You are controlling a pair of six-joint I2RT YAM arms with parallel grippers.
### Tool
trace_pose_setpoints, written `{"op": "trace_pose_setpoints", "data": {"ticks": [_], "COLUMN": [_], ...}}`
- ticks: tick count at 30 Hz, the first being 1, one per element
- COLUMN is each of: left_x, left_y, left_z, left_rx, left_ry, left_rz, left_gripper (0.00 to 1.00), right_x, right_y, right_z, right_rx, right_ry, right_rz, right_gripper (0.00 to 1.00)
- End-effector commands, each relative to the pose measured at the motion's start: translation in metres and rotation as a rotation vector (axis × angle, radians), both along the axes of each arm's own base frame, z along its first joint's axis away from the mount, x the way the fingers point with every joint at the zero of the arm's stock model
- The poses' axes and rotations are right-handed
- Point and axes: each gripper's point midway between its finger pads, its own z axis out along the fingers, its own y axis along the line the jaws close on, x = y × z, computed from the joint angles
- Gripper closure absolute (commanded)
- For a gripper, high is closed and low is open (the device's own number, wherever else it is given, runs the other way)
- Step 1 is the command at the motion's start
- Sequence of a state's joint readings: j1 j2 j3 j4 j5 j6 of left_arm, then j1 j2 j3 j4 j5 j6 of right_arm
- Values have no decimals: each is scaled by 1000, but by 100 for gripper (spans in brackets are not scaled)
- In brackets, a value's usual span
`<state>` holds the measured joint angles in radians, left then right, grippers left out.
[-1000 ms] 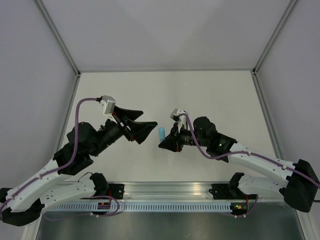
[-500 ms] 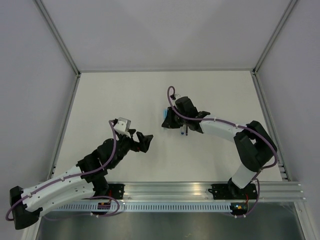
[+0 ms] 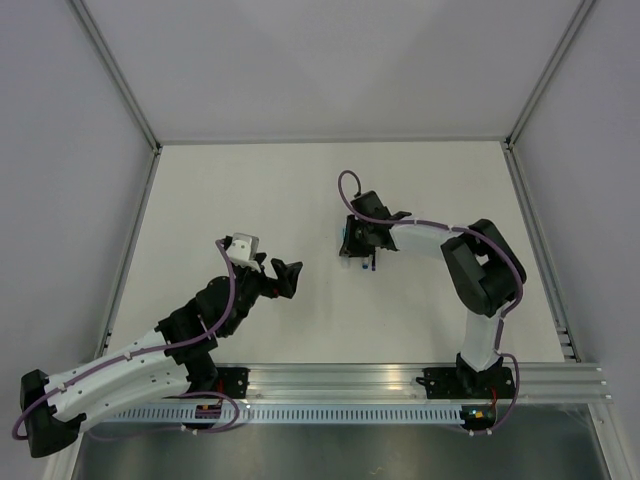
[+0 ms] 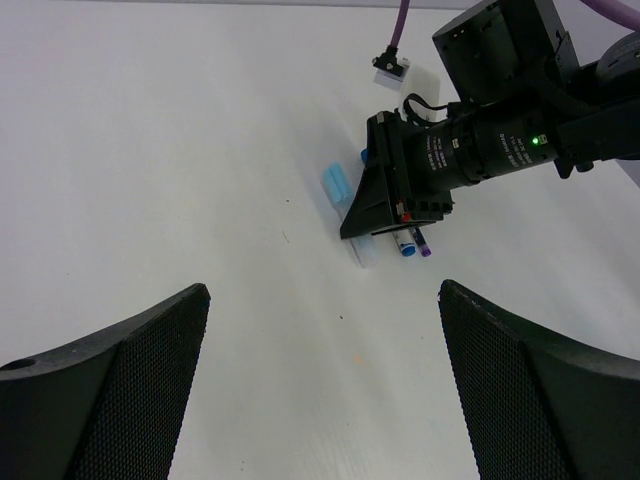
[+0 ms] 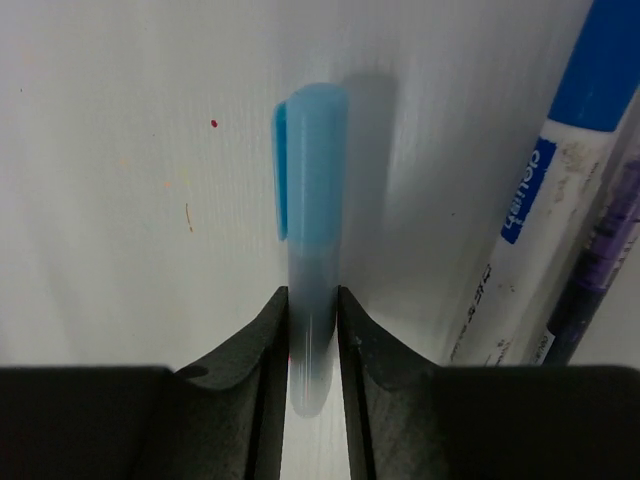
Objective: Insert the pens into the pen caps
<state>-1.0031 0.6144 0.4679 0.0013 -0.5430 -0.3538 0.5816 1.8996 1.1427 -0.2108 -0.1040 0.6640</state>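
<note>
White table (image 3: 250,190); right arm (image 3: 480,275) folded down low, left arm (image 3: 120,365) drawn back.
Left gripper (image 4: 320,400) spread wide, empty, well apart. Right gripper (image 5: 312,310), mid-air a second ago, now at table level just beside whitish pen (image 5: 555,190) and dark pen (image 5: 600,270), both loose; opening slightly around light blue cap (image 5: 312,190) lying flat. Likely setting it down; nothing inserted yet.
</note>
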Motion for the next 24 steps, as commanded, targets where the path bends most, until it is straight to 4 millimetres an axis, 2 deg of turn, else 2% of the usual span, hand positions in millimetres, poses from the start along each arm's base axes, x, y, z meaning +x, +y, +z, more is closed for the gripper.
{"op": "trace_pose_setpoints", "data": {"ticks": [1, 7, 18, 20, 24], "left_x": [4, 4, 4, 4, 4], "left_y": [5, 5, 4, 5, 3], "left_z": [9, 10, 7, 7, 6], "left_rx": [11, 10, 18, 19, 23], "left_ry": [-39, -40, -36, -37, -37], "left_rz": [26, 27, 27, 28, 20], "left_gripper": [0, 0, 0, 0, 0], "right_x": [10, 13, 17, 17, 20], "right_y": [-11, -26, -37, -40, -41], "right_z": [4, 9, 26, 33, 62], "right_rx": [-37, -58, -77, -94, -80], "right_ry": [-2, 1, -25, -33, -88], "right_rz": [-60, -83, -86, -80, -68], "right_gripper": [70, 61, 62, 61, 61]}}
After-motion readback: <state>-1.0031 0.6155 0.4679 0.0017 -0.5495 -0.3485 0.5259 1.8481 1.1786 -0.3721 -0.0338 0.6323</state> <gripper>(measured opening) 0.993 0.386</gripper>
